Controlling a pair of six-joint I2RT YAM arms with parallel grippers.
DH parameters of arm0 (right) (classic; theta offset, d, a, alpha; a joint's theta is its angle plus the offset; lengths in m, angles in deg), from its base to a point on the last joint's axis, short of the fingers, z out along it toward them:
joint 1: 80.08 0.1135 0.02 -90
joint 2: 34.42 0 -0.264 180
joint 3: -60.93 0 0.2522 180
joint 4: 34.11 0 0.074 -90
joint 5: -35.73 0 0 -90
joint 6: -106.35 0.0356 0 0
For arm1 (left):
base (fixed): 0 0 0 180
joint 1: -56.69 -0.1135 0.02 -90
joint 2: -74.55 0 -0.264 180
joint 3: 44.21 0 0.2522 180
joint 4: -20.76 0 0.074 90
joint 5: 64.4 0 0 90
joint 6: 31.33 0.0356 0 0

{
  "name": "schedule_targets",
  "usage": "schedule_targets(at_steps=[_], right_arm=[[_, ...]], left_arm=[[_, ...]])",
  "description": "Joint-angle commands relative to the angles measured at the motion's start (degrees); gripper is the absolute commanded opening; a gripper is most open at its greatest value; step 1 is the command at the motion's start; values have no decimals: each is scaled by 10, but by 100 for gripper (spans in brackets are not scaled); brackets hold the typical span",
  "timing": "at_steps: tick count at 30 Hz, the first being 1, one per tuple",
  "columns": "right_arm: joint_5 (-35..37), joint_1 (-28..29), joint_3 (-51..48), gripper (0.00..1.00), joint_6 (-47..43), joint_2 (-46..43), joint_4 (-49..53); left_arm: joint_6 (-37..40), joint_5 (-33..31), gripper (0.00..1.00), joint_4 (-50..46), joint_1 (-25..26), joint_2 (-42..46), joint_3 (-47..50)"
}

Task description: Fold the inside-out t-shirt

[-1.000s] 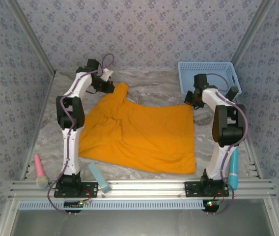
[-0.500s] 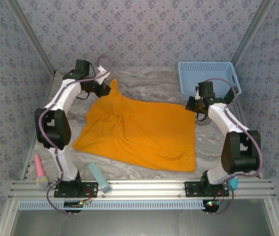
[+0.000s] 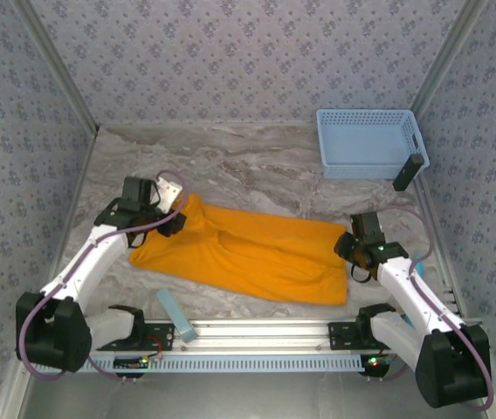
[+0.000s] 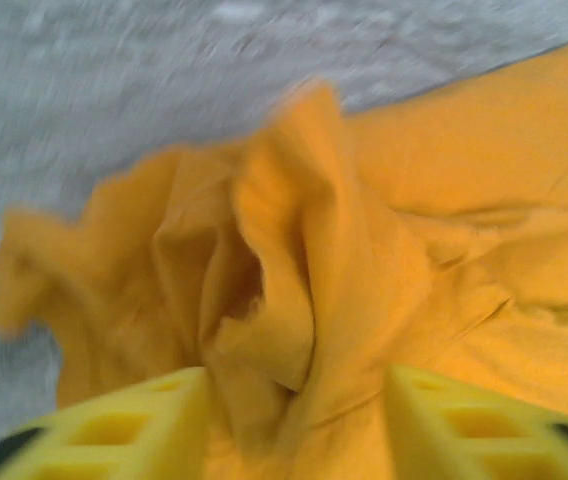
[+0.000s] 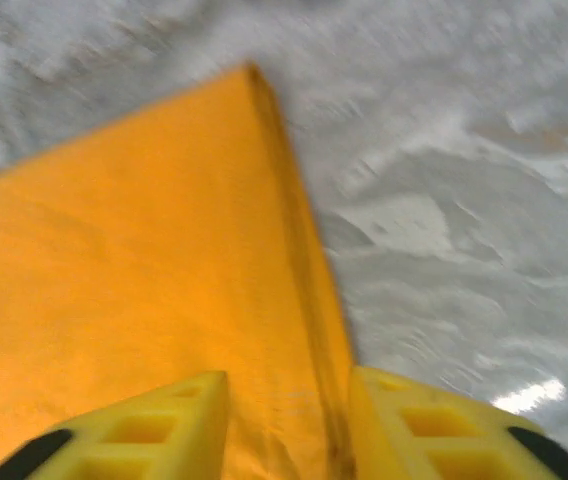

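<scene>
The inside-out t-shirt (image 3: 248, 251) is orange-yellow and lies as a long, low band across the near half of the marble table, doubled over itself. My left gripper (image 3: 176, 220) is at its left end. In the left wrist view the yellow fingers (image 4: 134, 425) stand well apart, with a bunched fold of the shirt (image 4: 294, 300) loose between them. My right gripper (image 3: 347, 247) is at the shirt's right end. In the right wrist view its gripper (image 5: 289, 425) is open, straddling the shirt's straight hemmed edge (image 5: 309, 300), which lies flat on the table.
A light blue basket (image 3: 370, 144) stands at the far right, with a black object (image 3: 408, 172) leaning by its near corner. A teal block (image 3: 176, 316) lies at the near edge, left of centre. Bare marble table (image 3: 257, 170) stretches beyond the shirt.
Both arms swept from the far side toward the near edge, carrying the shirt's far edge over so the shirt became a narrow band. Both grippers' jaws have parted.
</scene>
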Motion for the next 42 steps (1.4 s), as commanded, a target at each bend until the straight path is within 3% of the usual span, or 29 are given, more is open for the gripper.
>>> schedule_targets(at_steps=[1,3,7,8,12,14,17,22,26,27,31,34,37,40,42], right_arm=[[8,-8,13,43,43,-28,32],[-6,-8,28,44,20,-30,34],[-98,14,76,42,-78,16,-36],[-125,32,91,42,-107,40,-60],[-135,187,192,43,-217,172,-151],[-136,252,254,45,-253,247,-184],[-138,313,353,47,-311,361,-211],[-202,335,524,52,-350,538,-235],[-264,341,642,54,-355,644,-195],[-277,344,662,58,-357,667,-193],[-328,348,730,60,-364,737,-176],[-399,349,761,51,-364,770,-170],[-445,355,746,23,-366,761,-186],[-459,362,720,0,-396,726,-167],[-445,375,688,0,-429,686,-145]], left_arm=[[-139,-106,72,11,-3,68,25],[-187,-128,76,4,-10,112,35],[-303,-121,85,-3,-24,158,37],[-332,-103,83,-9,-36,152,30],[-382,13,78,-41,-99,44,-27],[-388,29,72,-74,-110,-22,-70],[-371,48,71,-89,-117,-108,-115],[-363,93,63,-105,-122,-222,-177],[-355,70,64,-116,-123,-280,-212],[-348,58,64,-122,-125,-299,-222],[-350,21,53,-158,-130,-369,-272],[-375,19,40,-134,-133,-406,-282],[-377,35,23,-135,-134,-450,-311],[-373,28,8,-144,-140,-475,-335],[-373,25,6,-153,-146,-484,-348]])
